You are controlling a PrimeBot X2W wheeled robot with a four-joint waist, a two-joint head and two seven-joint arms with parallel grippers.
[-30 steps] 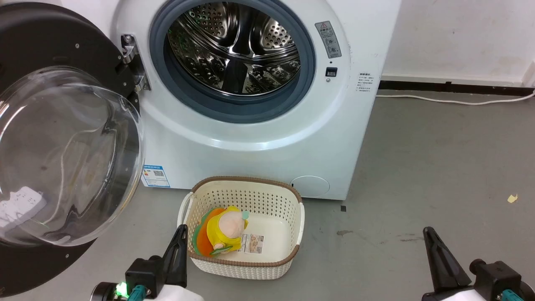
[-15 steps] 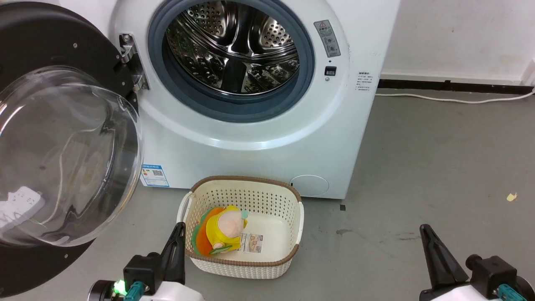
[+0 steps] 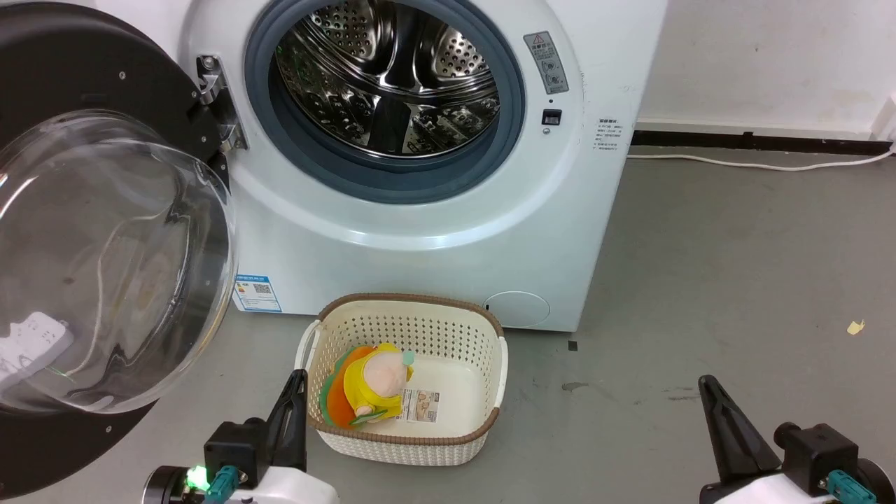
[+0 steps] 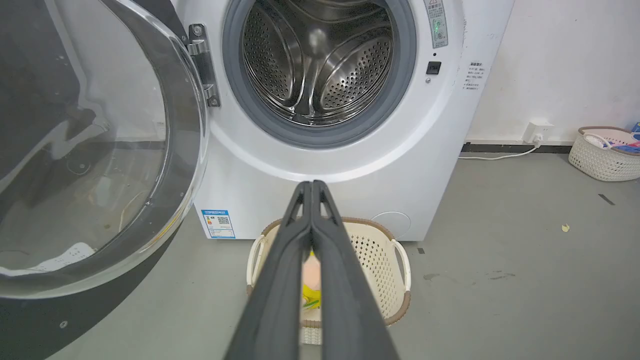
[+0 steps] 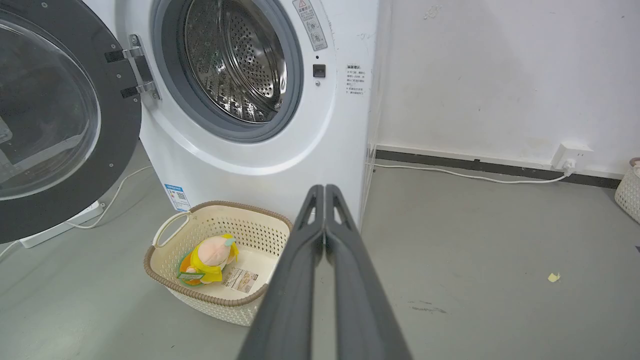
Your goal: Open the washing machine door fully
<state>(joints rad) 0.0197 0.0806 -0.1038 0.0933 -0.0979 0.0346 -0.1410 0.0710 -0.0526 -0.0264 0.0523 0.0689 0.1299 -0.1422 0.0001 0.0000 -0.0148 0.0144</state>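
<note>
The white washing machine stands ahead with its steel drum exposed. Its glossy black door with the bulging glass bowl is swung wide out to the left on its metal hinge. My left gripper is shut with nothing in it, low at the left, just left of the basket and apart from the door. Low at the right, over bare floor, my right gripper is shut on nothing as well.
A cream perforated basket holding a yellow plush toy sits on the floor before the machine. A white cable runs along the wall. Another basket stands far right. Grey floor lies open to the right.
The whole head view has drifted slightly; the machine, door and basket keep their places relative to each other. Both grippers stay shut and low.
</note>
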